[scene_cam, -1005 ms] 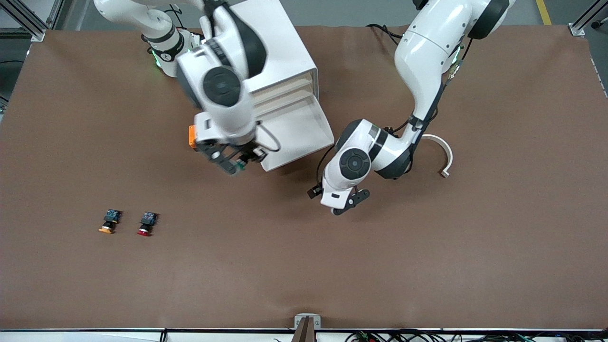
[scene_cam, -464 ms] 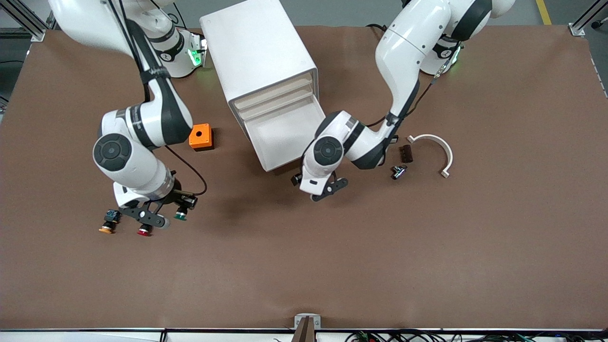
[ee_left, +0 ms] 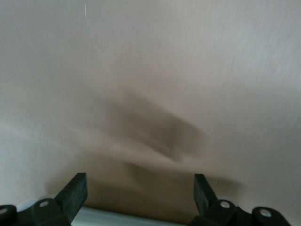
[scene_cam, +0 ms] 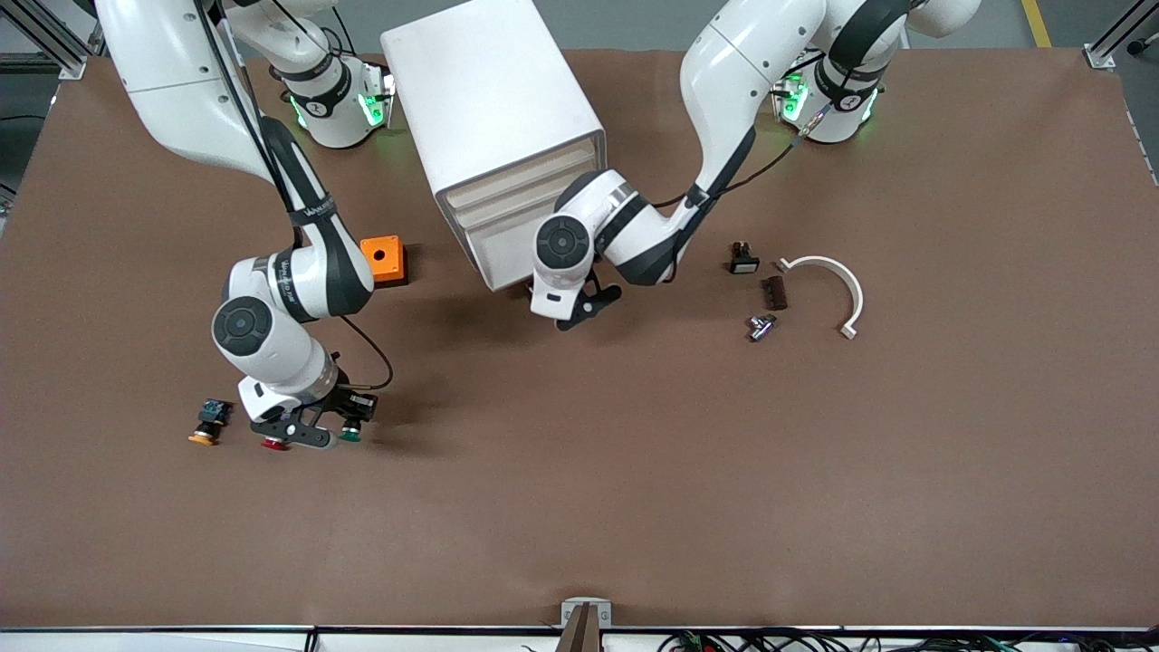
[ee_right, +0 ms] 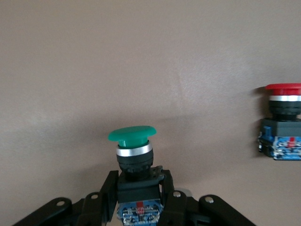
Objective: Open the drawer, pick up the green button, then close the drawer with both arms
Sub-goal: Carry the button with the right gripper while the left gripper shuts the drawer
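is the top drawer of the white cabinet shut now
Shut: the top cream-fronted drawer sits flush in the boxy white cabinet, though a lower drawer is still partly pulled out, with the open left gripper just before it.

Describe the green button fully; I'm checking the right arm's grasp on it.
The green button has a domed green cap, a silvery collar, a black body and a bluish rear block with a red mark. The right gripper is shut on its body, low over the table beside the red-capped button.
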You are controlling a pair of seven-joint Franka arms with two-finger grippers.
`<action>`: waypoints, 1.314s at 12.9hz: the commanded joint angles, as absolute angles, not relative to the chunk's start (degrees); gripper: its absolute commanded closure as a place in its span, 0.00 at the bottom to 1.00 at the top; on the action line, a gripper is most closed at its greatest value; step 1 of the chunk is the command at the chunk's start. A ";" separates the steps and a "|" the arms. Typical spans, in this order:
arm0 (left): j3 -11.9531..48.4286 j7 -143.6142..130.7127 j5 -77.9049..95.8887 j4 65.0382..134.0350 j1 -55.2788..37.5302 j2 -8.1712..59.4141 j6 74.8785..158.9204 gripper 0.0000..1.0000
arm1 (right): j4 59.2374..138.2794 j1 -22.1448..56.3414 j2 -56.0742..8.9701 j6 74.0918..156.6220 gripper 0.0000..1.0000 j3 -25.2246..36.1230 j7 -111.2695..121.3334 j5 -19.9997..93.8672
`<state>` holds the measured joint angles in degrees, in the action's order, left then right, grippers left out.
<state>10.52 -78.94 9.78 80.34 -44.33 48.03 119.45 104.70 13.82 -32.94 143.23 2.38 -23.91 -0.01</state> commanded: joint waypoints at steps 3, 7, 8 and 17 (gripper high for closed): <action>13.62 -86.30 9.23 82.27 -46.57 46.32 118.83 0.00 | 104.68 11.70 -34.27 145.28 1.00 1.49 -22.50 -0.53; 13.62 -87.89 9.23 82.18 -48.16 46.32 118.83 0.00 | 104.50 10.90 -35.33 145.81 1.00 1.58 -21.89 -0.88; 13.45 -87.72 8.71 82.18 -47.55 46.32 118.83 0.00 | 104.41 10.72 -35.51 145.81 1.00 1.50 -21.88 -0.88; 11.08 -72.45 -3.87 81.65 -26.22 35.70 116.81 0.00 | 101.60 9.93 -35.34 143.98 0.00 1.58 -21.53 -1.32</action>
<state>10.71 -76.59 -2.83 79.78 -30.11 39.61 118.50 102.71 10.73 -35.96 145.92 2.40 -21.92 -0.39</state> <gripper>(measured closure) 0.000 0.004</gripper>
